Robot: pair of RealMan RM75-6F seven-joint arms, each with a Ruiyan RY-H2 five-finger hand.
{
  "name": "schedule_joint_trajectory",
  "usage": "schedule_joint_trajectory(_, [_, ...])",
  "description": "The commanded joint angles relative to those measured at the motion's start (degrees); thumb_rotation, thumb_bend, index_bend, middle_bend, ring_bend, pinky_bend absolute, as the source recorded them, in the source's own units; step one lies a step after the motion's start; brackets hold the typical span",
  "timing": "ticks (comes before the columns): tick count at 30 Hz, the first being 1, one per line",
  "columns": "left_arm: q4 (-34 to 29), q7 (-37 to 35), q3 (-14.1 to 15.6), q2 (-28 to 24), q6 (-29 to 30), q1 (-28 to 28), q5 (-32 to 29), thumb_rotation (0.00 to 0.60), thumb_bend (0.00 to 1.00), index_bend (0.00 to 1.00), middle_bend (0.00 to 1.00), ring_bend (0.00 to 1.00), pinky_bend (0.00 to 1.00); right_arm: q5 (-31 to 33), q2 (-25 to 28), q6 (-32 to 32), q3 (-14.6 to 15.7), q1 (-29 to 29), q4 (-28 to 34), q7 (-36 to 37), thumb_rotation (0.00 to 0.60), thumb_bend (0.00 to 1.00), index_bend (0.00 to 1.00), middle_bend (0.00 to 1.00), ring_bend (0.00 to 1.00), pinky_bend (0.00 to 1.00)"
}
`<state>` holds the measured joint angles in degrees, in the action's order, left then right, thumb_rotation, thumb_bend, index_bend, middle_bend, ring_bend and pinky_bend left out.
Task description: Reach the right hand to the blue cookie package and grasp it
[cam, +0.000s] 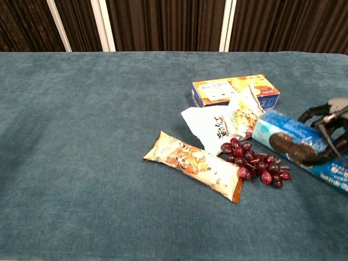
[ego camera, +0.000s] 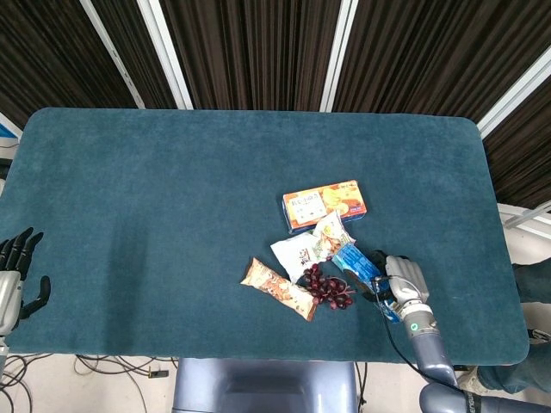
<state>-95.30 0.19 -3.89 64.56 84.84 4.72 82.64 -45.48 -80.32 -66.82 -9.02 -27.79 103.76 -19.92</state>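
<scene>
Presently the right robot hand (cam: 325, 128) wraps its fingers around the long blue cookie package (cam: 296, 148), whose axis runs diagonally leftward toward the white snack bag; left robot hand (ego camera: 15, 275) lies well apart, spread.

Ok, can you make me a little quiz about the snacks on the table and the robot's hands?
1. True or false: the right hand holds the blue cookie package.
2. What lies between the long orange snack bag and the blue package? A) grapes B) a cup C) a spoon
3. Which hand sits at the table's left edge, holding nothing?

Key: 1 true. 2 A, the grapes. 3 the left hand.
</scene>
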Motion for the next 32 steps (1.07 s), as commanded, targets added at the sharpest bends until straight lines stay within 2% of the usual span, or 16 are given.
schedule_joint_trajectory(1, [-0.04, -0.02, 0.01, -0.04, -0.05, 0.01, -0.03, 0.600, 0.54, 0.01, 0.00, 0.01, 0.03, -1.28, 2.24, 0.62, -1.26, 0.09, 2.12, 1.69, 0.600, 0.20, 0.34, 0.53, 0.52, 0.24])
schedule_joint_trajectory(6, [-0.09, 0.01, 0.00, -0.03, 0.01, 0.01, 0.00, 0.600, 0.54, 0.02, 0.00, 0.01, 0.03, -2.64, 8.73, 5.70, -4.49, -1.23, 7.43, 6.08, 0.600, 0.20, 0.34, 0.53, 0.52, 0.24])
schedule_joint_trajectory(11, [-0.11, 0.08, -0.03, -0.06, -0.04, 0.05, -0.08, 0.600, 0.54, 0.02, 0.00, 0.01, 0.03, -4.82, 14.62, 10.16, -8.93, -2.26, 11.19, 12.85, 0.600, 0.21, 0.33, 0.53, 0.53, 0.24])
schedule_joint_trajectory(15, [-0.13, 0.04, -0.04, -0.08, -0.07, 0.04, -0.18, 0.600, 0.54, 0.02, 0.00, 0.01, 0.03, -9.30, 19.51, 13.65, -12.67, -1.33, 14.70, 22.51, 0.600, 0.20, 0.34, 0.53, 0.53, 0.24])
schedule_joint_trajectory(20, [-0.12, 0.01, 0.05, -0.08, 0.02, -0.01, -0.02, 0.600, 0.54, 0.02, 0.00, 0.01, 0.03, -17.58, 24.53, 17.37, -16.80, 1.21, 16.97, 38.46, 0.600, 0.20, 0.34, 0.53, 0.53, 0.24])
schedule_joint_trajectory(25, [-0.05, -0.09, 0.03, -0.05, 0.05, 0.00, 0.00, 0.600, 0.54, 0.02, 0.00, 0.01, 0.03, -26.49, 27.73, 17.00, -18.20, 3.54, 17.76, 49.49, 0.600, 0.20, 0.36, 0.53, 0.53, 0.24])
schedule_joint_trajectory(32, [-0.10, -0.08, 0.00, -0.04, 0.14, -0.03, 0.00, 0.600, 0.54, 0.02, 0.00, 0.01, 0.03, -36.00, 30.29, 15.18, -17.14, 4.87, 17.96, 59.97, 0.600, 0.20, 0.36, 0.53, 0.53, 0.24])
